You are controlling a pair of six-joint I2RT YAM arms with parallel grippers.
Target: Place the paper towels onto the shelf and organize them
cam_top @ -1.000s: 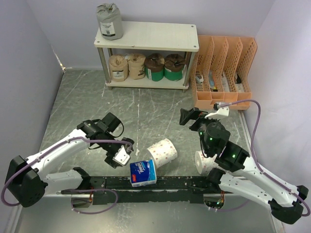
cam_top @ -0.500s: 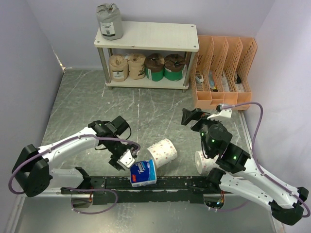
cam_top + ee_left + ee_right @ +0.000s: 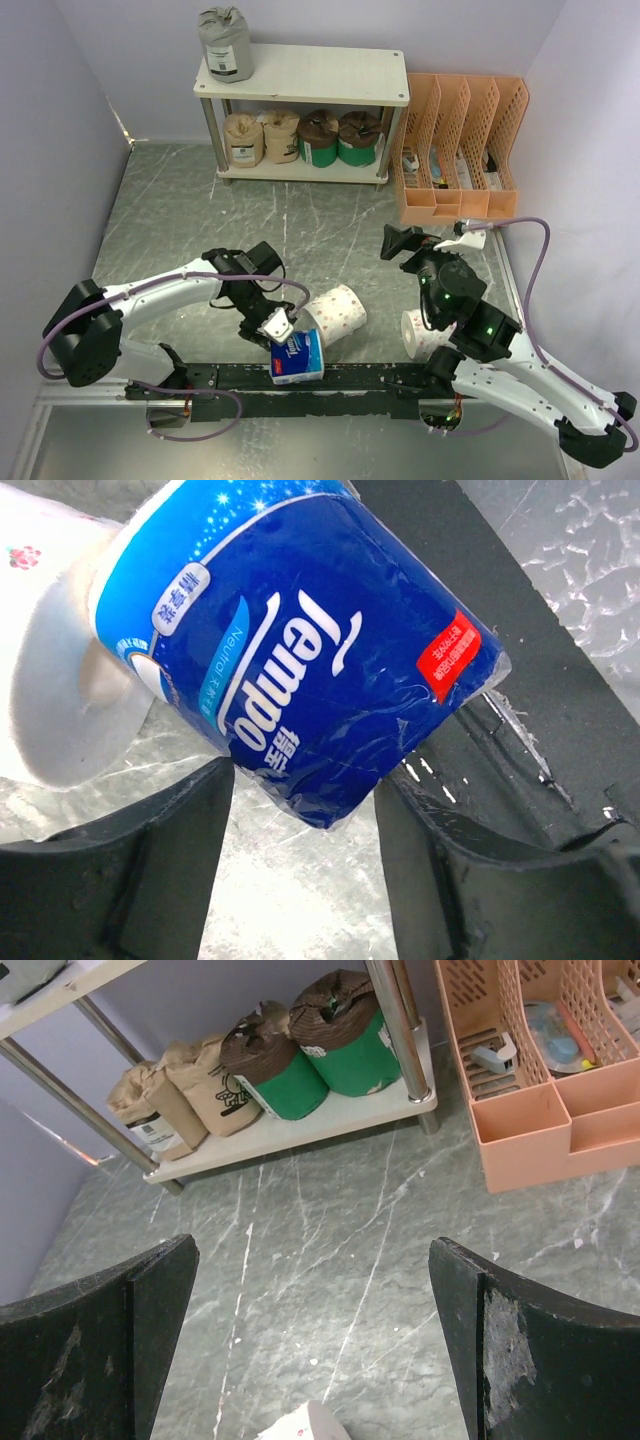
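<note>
Left claw [image 3: 305,780] straddled end of blue roll [image 3: 300,650]; clamped or not, unclear. Deeper seat, mid-body squeeze was advisable. Right claw [image 3: 312,1248] spread, empty.

The right gripper [image 3: 312,1250] is spread wide over the grey marbled table [image 3: 330,1220], one dark finger [image 3: 110,1330] at each lower corner of the view. On the lower board of the shelf [image 3: 300,1132], two tan kraft bags [image 3: 165,1110] and two brown-and-green bags stand in a row. The green ones are nearest the board's right end. An orange file organizer [image 3: 530,1120] stands just beside that end. A white roll [image 3: 305,1422] shows at the bottom edge.
</note>
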